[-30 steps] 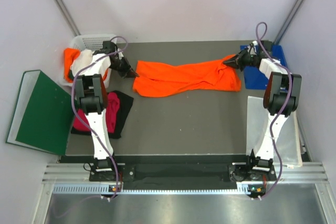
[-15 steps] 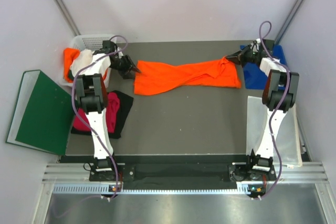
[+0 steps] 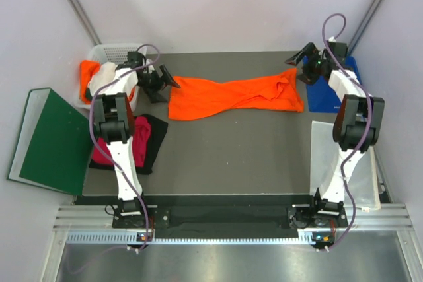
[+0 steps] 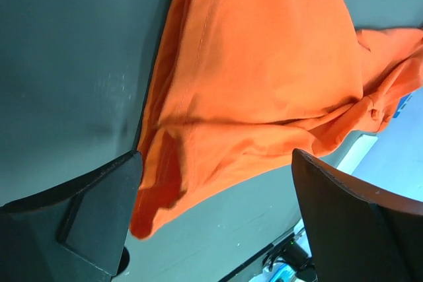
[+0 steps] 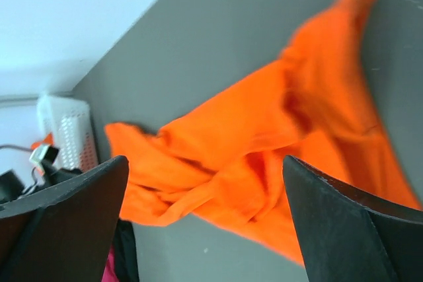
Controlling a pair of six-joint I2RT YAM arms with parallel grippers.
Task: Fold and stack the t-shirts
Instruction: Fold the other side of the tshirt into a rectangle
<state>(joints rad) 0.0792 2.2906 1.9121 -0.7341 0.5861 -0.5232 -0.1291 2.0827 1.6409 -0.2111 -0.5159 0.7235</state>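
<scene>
Spreading seems the step in hand: the orange t-shirt (image 3: 231, 97) lies twisted between the left gripper (image 3: 163, 84) and right gripper (image 3: 299, 61), both with jaws wide and empty, one end just ahead of each. Next, each likely must pinch a corner to untwist it.

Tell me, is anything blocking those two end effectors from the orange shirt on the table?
Nothing visible does. The left end effector and the right end effector hang open at opposite ends of the orange shirt, each with a free path to the cloth.

Overhead and close wrist views share the orange t-shirt (image 3: 231, 97).
</scene>
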